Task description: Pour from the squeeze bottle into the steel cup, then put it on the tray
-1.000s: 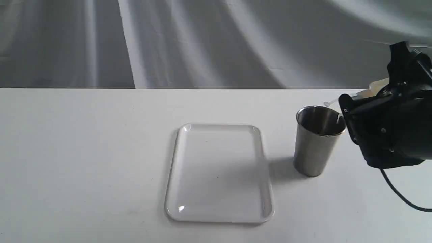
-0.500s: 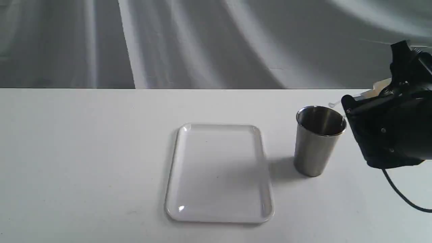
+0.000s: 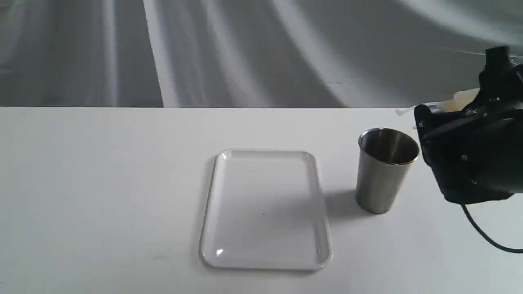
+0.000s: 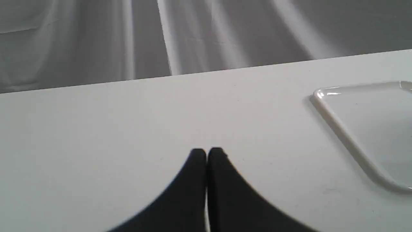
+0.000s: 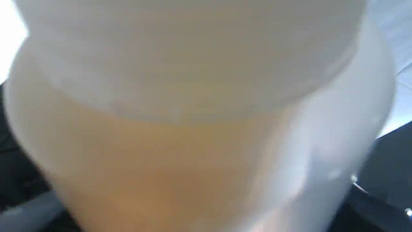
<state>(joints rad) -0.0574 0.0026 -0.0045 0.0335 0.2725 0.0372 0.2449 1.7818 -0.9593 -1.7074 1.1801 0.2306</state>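
Right gripper (image 3: 434, 118) clamps the squeeze bottle (image 3: 463, 99), tipped nearly level beside the steel cup (image 3: 384, 175) for pouring — the tray (image 3: 265, 212) waits nearby; left gripper (image 4: 206, 155) pinched shut, empty.

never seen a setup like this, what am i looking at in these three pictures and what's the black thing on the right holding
This is a two-armed robot at a white table. The wide picture comes from a camera off the arms; the other two come from a camera on each wrist. On the table lie a flat white glossy rectangular plastic tray and beside it, apart, an upright brushed-metal steel cup. The black shape is the right tool, that arm's grasping end. It grips a translucent whitish plastic squeeze bottle tipped sideways, nozzle towards the cup; its wrist camera is so close that bottle and amber liquid fill the picture. The left tool is shut and empty, over the table near the tray.
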